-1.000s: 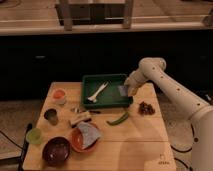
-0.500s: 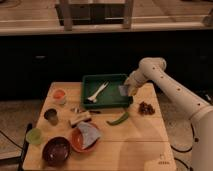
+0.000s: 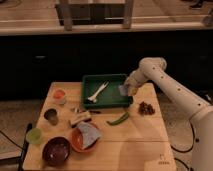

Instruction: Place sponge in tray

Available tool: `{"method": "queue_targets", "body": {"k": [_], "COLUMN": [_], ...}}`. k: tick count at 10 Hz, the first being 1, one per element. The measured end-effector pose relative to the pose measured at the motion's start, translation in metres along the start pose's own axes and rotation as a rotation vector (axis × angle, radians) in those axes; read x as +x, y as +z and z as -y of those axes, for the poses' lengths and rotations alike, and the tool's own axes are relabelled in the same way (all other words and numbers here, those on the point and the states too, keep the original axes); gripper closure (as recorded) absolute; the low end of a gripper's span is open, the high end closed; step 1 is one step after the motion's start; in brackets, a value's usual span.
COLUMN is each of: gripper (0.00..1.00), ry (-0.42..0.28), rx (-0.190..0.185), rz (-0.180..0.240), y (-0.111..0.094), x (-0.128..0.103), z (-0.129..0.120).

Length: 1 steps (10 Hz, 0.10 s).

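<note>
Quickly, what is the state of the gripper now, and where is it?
Gripper: over the right end of the green tray, shut on the sponge.

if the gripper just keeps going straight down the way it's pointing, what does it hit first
Probably the green tray: the gripper points down over its right end, at the sponge. So the sponge would meet the tray floor first, though depth is unclear.
</note>
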Motion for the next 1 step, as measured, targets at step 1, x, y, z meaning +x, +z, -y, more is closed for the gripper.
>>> {"method": "queue_targets", "body": {"k": [1], "gripper": [0.88], "ry": [-0.005], "rx": [0.0], "rz": [0.003], "y": [-0.0004], "x": [-0.0009], "z": [0.0002]}}
